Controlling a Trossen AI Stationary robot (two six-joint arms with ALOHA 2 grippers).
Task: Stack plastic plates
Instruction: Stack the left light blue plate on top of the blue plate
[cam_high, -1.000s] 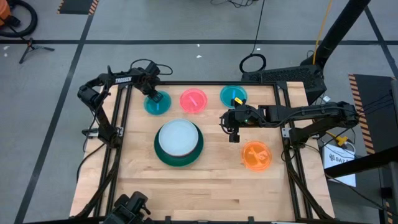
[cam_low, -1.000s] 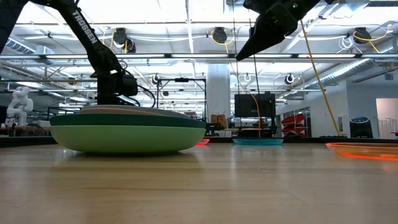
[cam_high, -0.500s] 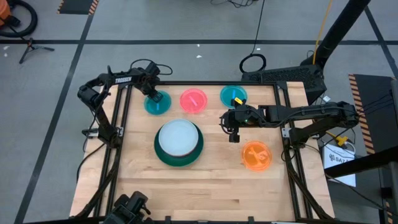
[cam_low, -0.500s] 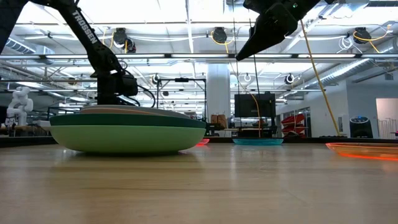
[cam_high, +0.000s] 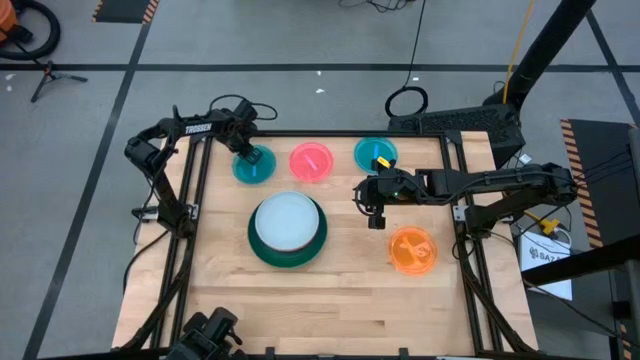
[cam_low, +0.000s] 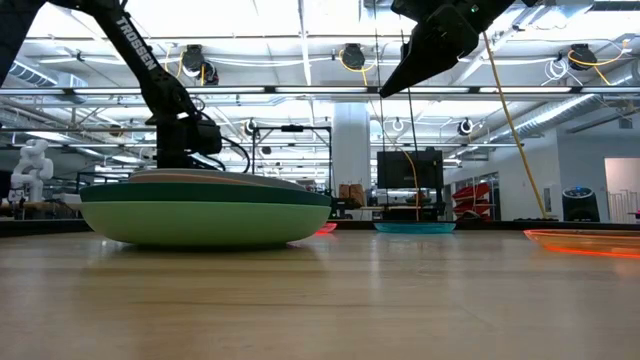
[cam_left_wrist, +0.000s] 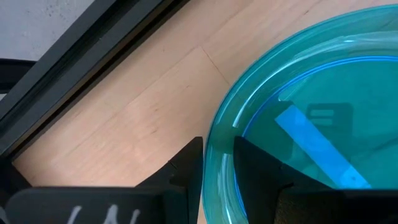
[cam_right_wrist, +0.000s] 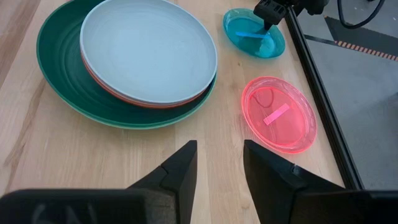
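Observation:
A stack of plates (cam_high: 287, 230) stands mid-table: large green ones at the bottom, a red-orange rim (cam_right_wrist: 124, 99) above them, a pale blue plate (cam_right_wrist: 148, 50) on top. Four small plates lie singly: cyan (cam_high: 255, 167), hot pink (cam_high: 311, 162), a second cyan (cam_high: 375, 155) and orange (cam_high: 412, 250). My left gripper (cam_high: 245, 155) is at the far-left cyan plate (cam_left_wrist: 311, 124), part open around its rim. My right gripper (cam_high: 375, 207) hangs open in the air right of the stack (cam_low: 205, 205), high above the table (cam_low: 440, 45). My left gripper (cam_left_wrist: 217, 177) straddles the rim (cam_left_wrist: 219, 149) of the small cyan plate on its far-left side. One finger (cam_left_wrist: 186, 168) stands outside the rim and the other (cam_left_wrist: 261, 168) inside the bowl. It comes from above, pointing down. The plate's bottom lies on the table.
A black frame rail (cam_left_wrist: 93, 56) runs along the table's edge close behind the left gripper. Bare wood lies open along the near half of the table (cam_high: 300, 310). The hot pink plate (cam_right_wrist: 278, 115) sits between the two cyan ones along the far edge.

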